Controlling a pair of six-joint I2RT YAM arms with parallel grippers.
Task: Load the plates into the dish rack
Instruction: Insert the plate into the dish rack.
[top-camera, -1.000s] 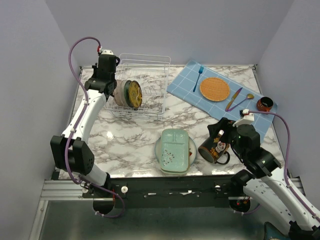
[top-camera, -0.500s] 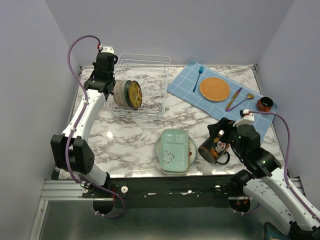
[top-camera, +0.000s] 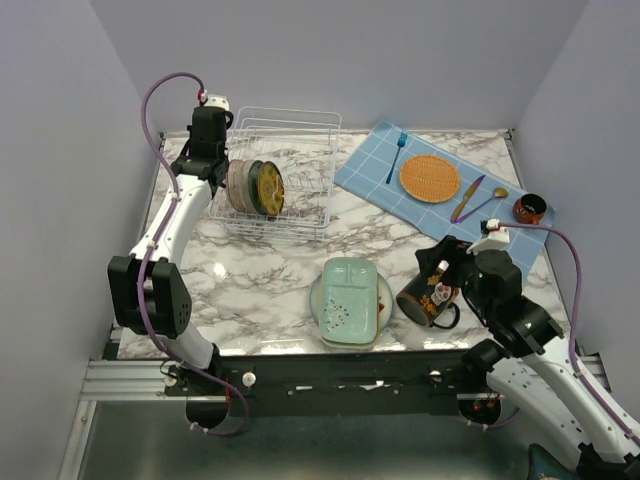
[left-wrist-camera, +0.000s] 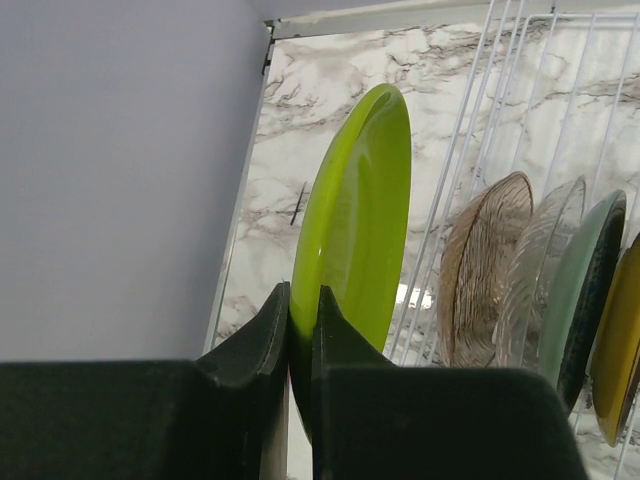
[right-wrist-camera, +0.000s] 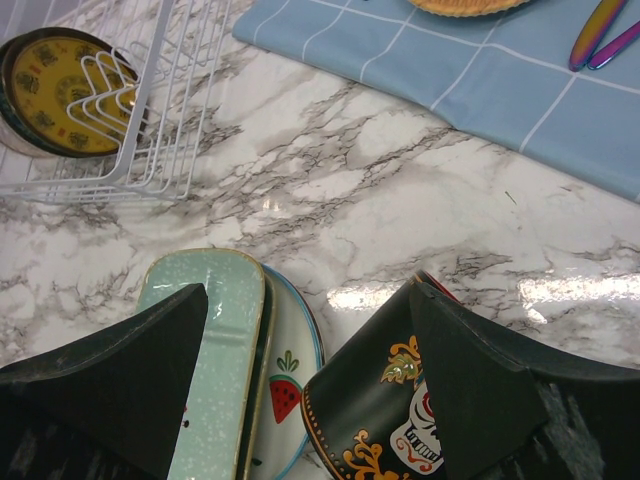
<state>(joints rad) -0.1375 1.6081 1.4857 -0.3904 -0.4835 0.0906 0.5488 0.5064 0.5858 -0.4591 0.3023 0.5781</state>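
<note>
My left gripper (left-wrist-camera: 303, 295) is shut on the rim of a yellow-green plate (left-wrist-camera: 360, 210) and holds it upright at the left end of the white wire dish rack (top-camera: 300, 130), just outside its end wires (left-wrist-camera: 470, 150). In the rack stand brownish plates (left-wrist-camera: 485, 260), a teal plate (left-wrist-camera: 585, 280) and a yellow patterned plate (right-wrist-camera: 50, 80). My right gripper (right-wrist-camera: 305, 290) is open above the front of the table. A mint-green rounded-square plate (top-camera: 348, 290) lies on a watermelon plate (right-wrist-camera: 290, 380) under its left finger. A black decorated mug (right-wrist-camera: 380, 420) lies by its right finger.
A blue checked cloth (top-camera: 440, 205) at the back right carries an orange woven mat (top-camera: 430, 178), a blue fork (top-camera: 397, 155), a knife and a spoon (top-camera: 478, 200). A small dark bowl (top-camera: 530, 209) sits at the cloth's right edge. Walls close in left, back and right.
My left gripper has edged slightly back and left at the rack's end with the yellow-green plate in it. The right arm has not moved.
</note>
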